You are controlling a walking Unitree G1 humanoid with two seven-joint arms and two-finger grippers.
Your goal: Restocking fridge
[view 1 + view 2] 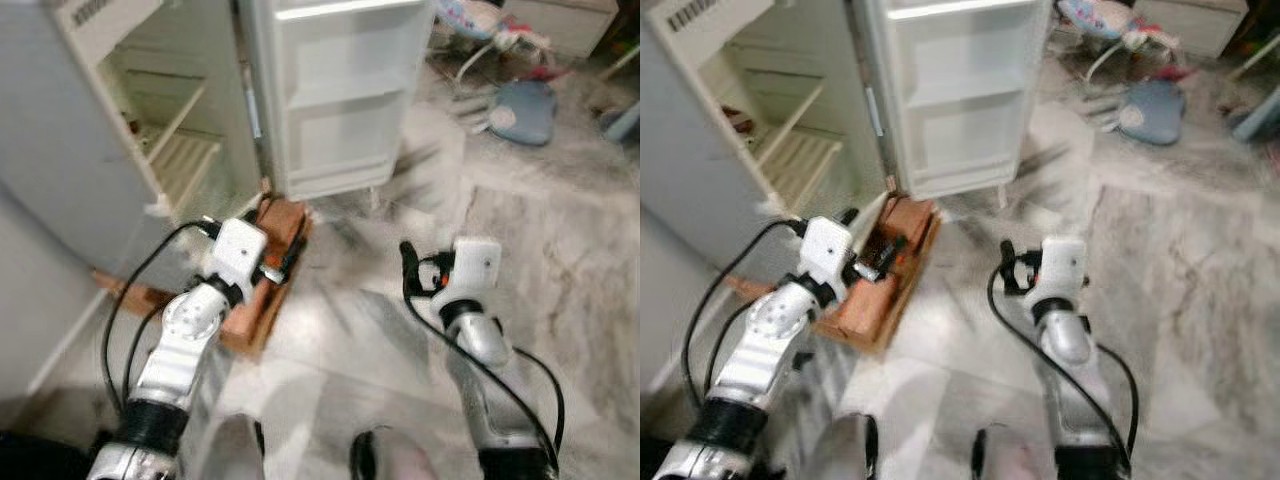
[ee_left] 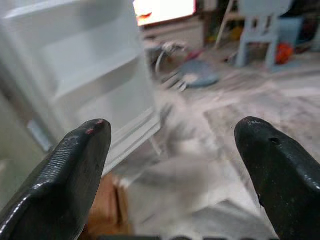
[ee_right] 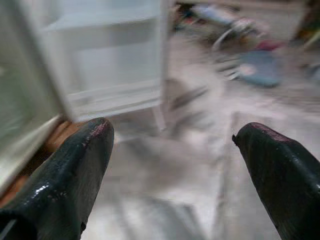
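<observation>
A white fridge (image 1: 60, 170) stands open ahead on my left, a small reddish item on a shelf. Its swung-out door (image 1: 345, 90) shows empty door racks. My left gripper (image 1: 290, 245) hangs over a wooden crate (image 1: 265, 300) on the floor at the fridge's foot, open, its fingers (image 2: 75, 170) wide apart with nothing between them. My right gripper (image 1: 408, 268) hovers above the bare marble floor (image 1: 560, 250) to the right, open and empty as well. Its wide-set fingertips (image 3: 75, 170) frame mostly bare floor. The picture is blurred.
A blue-grey cushion (image 1: 525, 110) and a tipped toy or seat frame (image 1: 490, 35) lie on the floor at the back right. A pale cabinet (image 1: 560, 20) stands behind them. A small blue chair (image 2: 262, 25) and an orange ball (image 2: 283, 51) are farther off.
</observation>
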